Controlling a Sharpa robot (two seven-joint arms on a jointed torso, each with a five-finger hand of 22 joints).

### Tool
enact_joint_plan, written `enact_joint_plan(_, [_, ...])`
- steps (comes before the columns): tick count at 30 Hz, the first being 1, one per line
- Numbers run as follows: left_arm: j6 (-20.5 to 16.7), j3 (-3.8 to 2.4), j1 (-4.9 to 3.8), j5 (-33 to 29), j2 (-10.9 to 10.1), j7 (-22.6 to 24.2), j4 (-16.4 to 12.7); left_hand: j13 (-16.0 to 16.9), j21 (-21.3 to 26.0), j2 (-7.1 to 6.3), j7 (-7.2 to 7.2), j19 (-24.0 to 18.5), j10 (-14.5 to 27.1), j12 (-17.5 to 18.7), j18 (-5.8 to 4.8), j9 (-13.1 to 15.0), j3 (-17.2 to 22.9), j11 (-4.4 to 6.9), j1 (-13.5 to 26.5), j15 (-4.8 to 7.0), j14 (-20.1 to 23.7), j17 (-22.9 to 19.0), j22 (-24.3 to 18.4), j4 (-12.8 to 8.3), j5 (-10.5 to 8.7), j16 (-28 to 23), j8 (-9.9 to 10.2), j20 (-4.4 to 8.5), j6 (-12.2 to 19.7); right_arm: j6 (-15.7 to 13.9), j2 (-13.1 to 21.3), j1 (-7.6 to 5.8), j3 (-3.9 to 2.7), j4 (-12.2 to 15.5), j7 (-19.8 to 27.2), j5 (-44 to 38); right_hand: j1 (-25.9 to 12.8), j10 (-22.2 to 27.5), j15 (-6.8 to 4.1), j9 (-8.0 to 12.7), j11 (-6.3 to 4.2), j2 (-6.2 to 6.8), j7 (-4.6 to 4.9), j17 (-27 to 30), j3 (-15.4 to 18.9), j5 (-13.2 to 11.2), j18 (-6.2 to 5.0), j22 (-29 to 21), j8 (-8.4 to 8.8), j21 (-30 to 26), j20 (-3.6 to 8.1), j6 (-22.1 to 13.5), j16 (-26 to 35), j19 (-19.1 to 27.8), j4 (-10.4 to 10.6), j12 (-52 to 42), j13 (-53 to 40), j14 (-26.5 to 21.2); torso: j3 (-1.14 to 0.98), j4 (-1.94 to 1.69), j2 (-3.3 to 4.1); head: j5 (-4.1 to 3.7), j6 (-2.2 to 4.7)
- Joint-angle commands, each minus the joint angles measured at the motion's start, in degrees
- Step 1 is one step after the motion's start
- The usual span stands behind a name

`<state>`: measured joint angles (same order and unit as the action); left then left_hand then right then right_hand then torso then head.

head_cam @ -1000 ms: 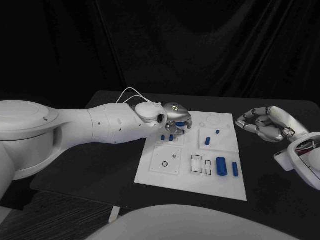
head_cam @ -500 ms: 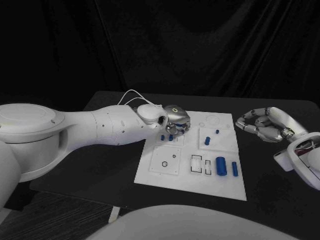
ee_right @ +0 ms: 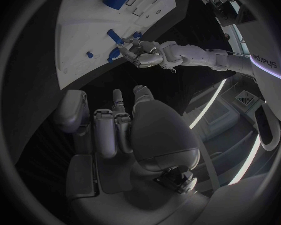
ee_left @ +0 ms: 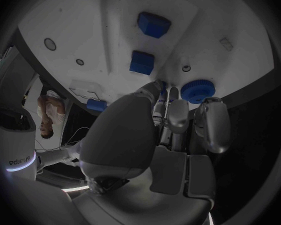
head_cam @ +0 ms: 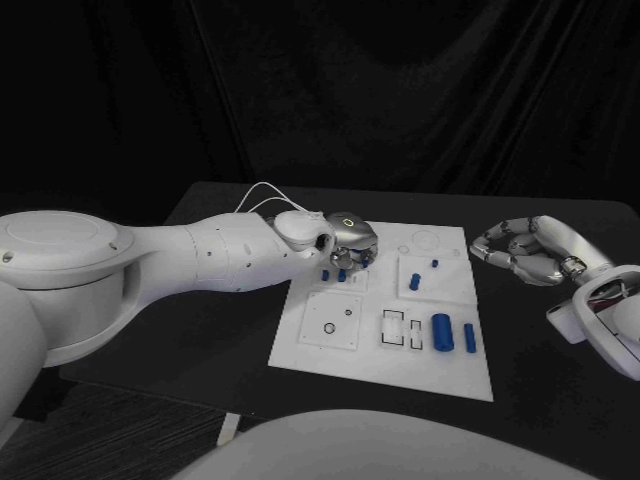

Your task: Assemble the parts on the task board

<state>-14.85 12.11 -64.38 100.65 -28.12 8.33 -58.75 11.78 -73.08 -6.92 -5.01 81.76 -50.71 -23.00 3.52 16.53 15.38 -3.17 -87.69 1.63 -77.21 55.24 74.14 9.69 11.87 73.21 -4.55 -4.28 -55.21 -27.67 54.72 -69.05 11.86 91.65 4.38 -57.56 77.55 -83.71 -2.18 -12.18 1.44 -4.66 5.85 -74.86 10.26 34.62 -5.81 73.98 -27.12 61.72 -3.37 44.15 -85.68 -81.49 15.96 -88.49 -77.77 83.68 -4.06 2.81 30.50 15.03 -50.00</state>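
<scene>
The left hand (head_cam: 352, 243), fingers curled over small blue parts (head_cam: 340, 270) at the task board (head_cam: 385, 365)'s 11 o'clock corner, may knock them askew; whether it grips one is unclear. The right hand (head_cam: 519, 247) hovers curled, holding nothing, at 3 o'clock.

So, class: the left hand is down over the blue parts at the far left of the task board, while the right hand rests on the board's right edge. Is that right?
Not quite. The right hand does not rest on the task board; the head view shows it off to the board's right, over the black table, fingers curled, holding nothing. The left hand is indeed down over the blue parts at the board's far left.
</scene>
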Motion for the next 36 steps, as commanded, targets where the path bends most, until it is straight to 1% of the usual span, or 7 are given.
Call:
enact_joint_plan(1, [0.06, 0.01, 0.28, 0.18, 0.13, 1.34, 0.11, -0.95, 0.52, 0.87, -0.16, 0.91, -1.57, 0.88, 0.44, -0.91, 3.57, 0.46, 0.61, 0.38, -0.56, -0.69, 10.07, -1.16, 0.86, -0.01, -1.05, 0.39, -1.79, 0.86, -0.08, 0.24, -0.04, -0.11, -1.37, -0.34, 2.28, -1.30, -0.88, 0.68, -0.59, -1.52, -0.17, -6.71, -0.90, 1.20, 0.34, 8.79, 0.47, 0.56, 0.24, 0.51, 0.19, -0.32, 0.23, 3.34, -3.72, 4.59, 0.01, 0.00, 0.00, 0.06, 0.00])
enact_joint_plan(10, [-3.92, 0.01, 0.37, 0.17, -0.38, 3.08, -0.23, -2.09, 0.38, 0.76, -0.35, 1.08, -5.98, 1.98, 0.36, -1.07, 5.58, 0.70, 0.24, 0.41, -0.82, -1.01, 10.35, -2.68, 0.59, 0.07, -1.72, 0.63, -4.01, 1.39, -0.16, 0.41, -0.04, -0.27, -1.78, -0.34, 2.28, -1.30, -0.88, 0.68, -0.59, -1.52, -0.17, -6.71, -0.90, 1.20, 0.34, 8.79, 0.47, 0.56, 0.24, 0.51, 0.19, -0.32, 0.23, 3.34, -3.72, 4.59, 0.01, -0.01, -0.01, 0.14, 0.00])
enact_joint_plan(14, [-6.86, 0.01, 0.38, 0.17, -1.10, 3.97, -0.94, -2.35, 1.26, 0.92, -0.40, 0.78, -10.19, 2.18, 0.53, -0.88, 6.73, 1.05, -0.24, 1.11, -3.63, 3.54, 10.21, -4.07, 0.01, 2.62, -2.76, 0.90, -6.76, 1.62, -0.14, 0.45, -0.04, -0.29, -1.90, -0.34, 2.37, -1.25, -0.89, 0.70, -0.60, -1.53, -0.18, -6.63, -1.00, 1.22, 0.29, 8.73, 0.49, 0.33, 0.25, 0.55, 0.23, -0.25, 0.20, 3.40, -3.63, 4.58, 0.01, -0.02, 0.00, 0.06, 0.00])
enact_joint_plan(19, [-10.09, -0.01, 0.25, 0.17, -2.70, 4.23, -2.78, -2.77, 1.32, 0.64, -0.30, 0.90, -12.19, 3.23, 0.50, -0.99, 7.35, 1.23, 0.22, 1.17, -4.03, 3.35, 10.29, -4.65, -0.30, 2.51, -2.97, 1.05, -8.06, 1.90, -0.15, 0.53, -0.04, -0.38, -2.06, -0.34, 2.39, -1.25, -0.89, 0.70, -0.61, -1.53, -0.19, -6.61, -1.03, 1.22, 0.30, 8.74, 0.49, 0.35, 0.25, 0.56, 0.24, -0.25, 0.20, 3.40, -3.63, 4.57, 0.02, 0.01, -0.02, 0.04, 0.00])
enact_joint_plan(23, [-11.44, -0.02, -0.39, 0.17, -4.06, 3.95, -4.31, -2.97, 1.50, 0.29, -0.13, 0.94, -13.94, 4.03, 0.52, -1.01, 7.94, 1.45, 0.61, 1.22, -4.43, 3.72, 10.31, -4.96, -0.57, 2.67, -3.23, 1.12, -9.31, 2.09, -0.22, 0.59, -0.04, -0.53, -2.19, -0.34, 2.39, -1.25, -0.89, 0.70, -0.61, -1.53, -0.19, -6.61, -1.03, 1.22, 0.30, 8.74, 0.49, 0.35, 0.25, 0.56, 0.24, -0.25, 0.20, 3.40, -3.63, 4.57, 0.00, 0.00, -0.01, 0.14, 0.00])
enact_joint_plan(29, [-11.28, -0.02, -2.31, -0.80, -6.49, 3.01, -6.20, -3.26, 2.14, 0.01, 0.06, 0.77, -14.81, 5.13, 0.63, -1.13, 8.37, 1.62, 1.35, 1.48, -4.35, 3.08, 10.19, -4.89, -1.10, 2.30, -3.19, 1.27, -9.92, 2.44, -0.39, 0.76, -0.04, -0.85, -2.44, -0.34, 2.43, -1.23, -0.90, 0.71, -0.61, -1.53, -0.19, -6.56, -1.08, 1.21, 0.28, 8.71, 0.49, 0.26, 0.26, 0.59, 0.27, -0.22, 0.19, 3.42, -3.60, 4.56, 0.01, -0.03, -0.04, 0.20, 0.00])
enact_joint_plan(36, [-8.89, -0.02, -2.98, -2.96, -7.96, 3.28, -6.38, -3.53, 2.52, -0.12, -0.06, 0.65, -14.84, 6.07, 0.66, -1.35, 8.75, 1.48, 1.41, 1.43, -4.16, 2.58, 10.12, -5.02, -1.38, 1.97, -2.80, 1.28, -9.63, 2.75, -0.56, 1.09, -0.04, -1.14, -2.63, -0.34, 2.46, -1.21, -0.91, 0.72, -0.62, -1.52, -0.19, -6.62, -1.12, 1.20, 0.27, 8.70, 0.50, 0.24, 0.26, 0.59, 0.24, -0.22, 0.18, 3.45, -3.56, 4.57, -0.02, 0.02, -0.15, 0.28, 0.00])
